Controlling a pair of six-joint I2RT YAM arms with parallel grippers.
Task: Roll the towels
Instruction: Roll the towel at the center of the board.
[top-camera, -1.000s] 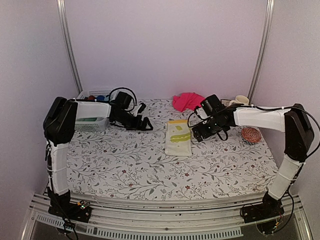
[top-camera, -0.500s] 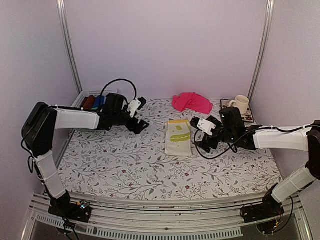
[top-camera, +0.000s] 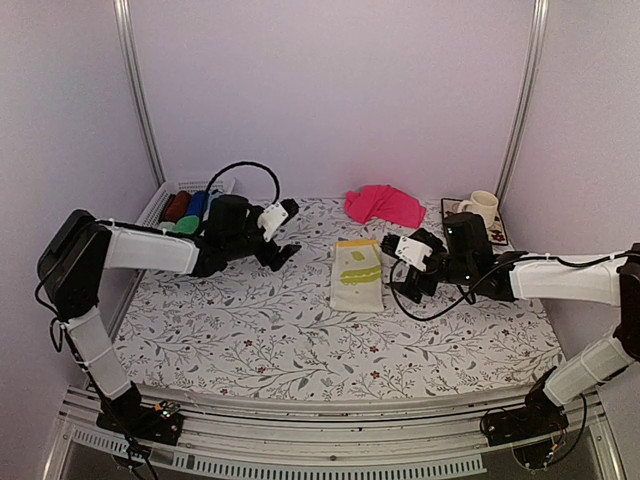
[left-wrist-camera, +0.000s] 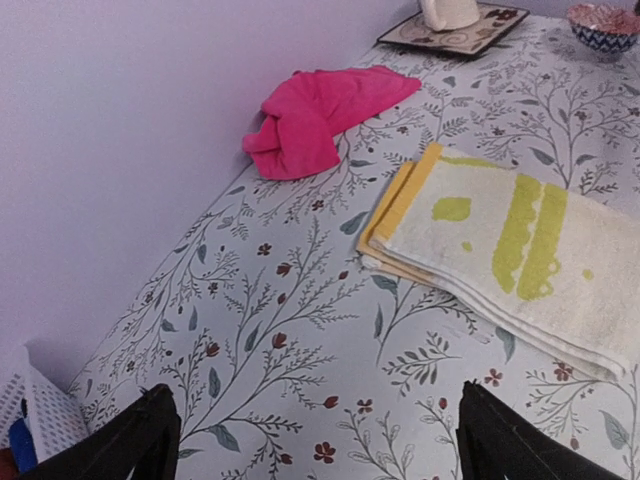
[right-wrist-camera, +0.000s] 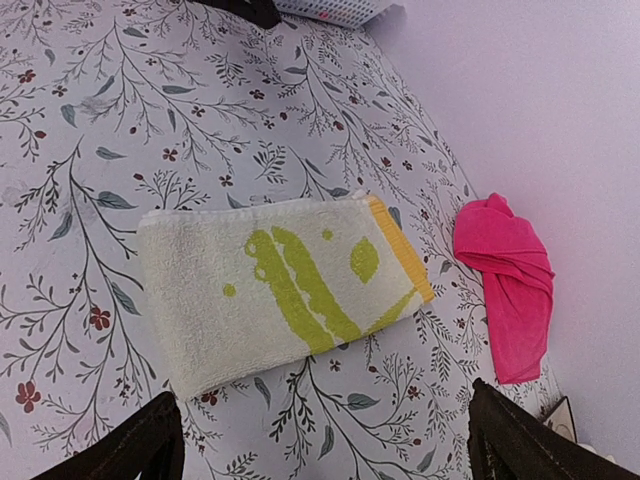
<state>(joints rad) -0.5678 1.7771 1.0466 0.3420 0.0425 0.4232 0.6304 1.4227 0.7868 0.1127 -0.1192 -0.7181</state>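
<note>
The lime-yellow towel (top-camera: 357, 275) lies folded flat mid-table, its orange border toward the back; it also shows in the left wrist view (left-wrist-camera: 500, 250) and the right wrist view (right-wrist-camera: 270, 290). The hot pink towel (top-camera: 383, 204) sits crumpled by the back wall (left-wrist-camera: 320, 115) (right-wrist-camera: 510, 285). My left gripper (top-camera: 288, 232) hovers left of the yellow towel, open and empty (left-wrist-camera: 320, 440). My right gripper (top-camera: 398, 268) is close to that towel's right edge, also open and empty (right-wrist-camera: 325, 445). Neither touches a towel.
A white basket (top-camera: 165, 200) holding rolled cloths stands at the back left. At the back right, a cream mug (top-camera: 482, 207) rests on a patterned tray (left-wrist-camera: 455, 32), with a patterned bowl (left-wrist-camera: 605, 20) beside it. Walls close the table on three sides.
Both arms have risen and stretched out over the table. The left gripper has turned but stayed near the basket; the right gripper now faces the yellow towel from the right. Towels unmoved.
</note>
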